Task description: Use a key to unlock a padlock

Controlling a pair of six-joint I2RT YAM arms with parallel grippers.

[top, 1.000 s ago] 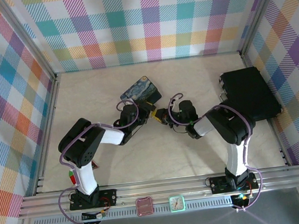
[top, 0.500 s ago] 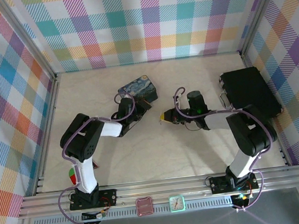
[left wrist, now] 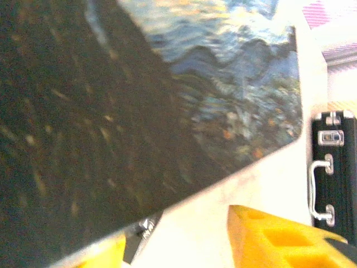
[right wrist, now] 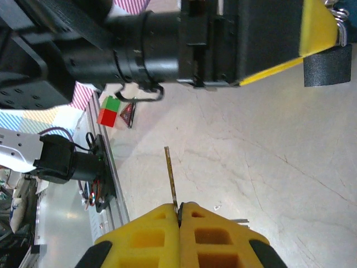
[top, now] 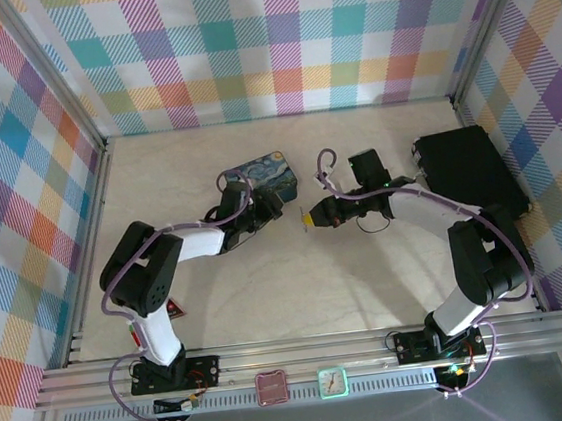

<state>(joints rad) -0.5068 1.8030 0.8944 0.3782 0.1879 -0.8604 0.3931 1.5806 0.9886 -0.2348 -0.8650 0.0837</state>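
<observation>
My right gripper is shut on the key, whose thin blade sticks out past the yellow fingertips above bare table. The left gripper stands open right against the blue starry tin. The padlock, a small dark block with a silvery bit, lies close by its left finger under the tin's edge. From the right wrist the padlock shows dark beside the left gripper's yellow finger. A short gap separates the two grippers.
A black case lies at the right wall. A red-and-green block and a red triangular piece sit near the left arm's base. Plaid walls close three sides; a metal rail runs along the front.
The left gripper has gone from nearly shut to open. Both grippers moved a little apart, the right one carrying the key.
</observation>
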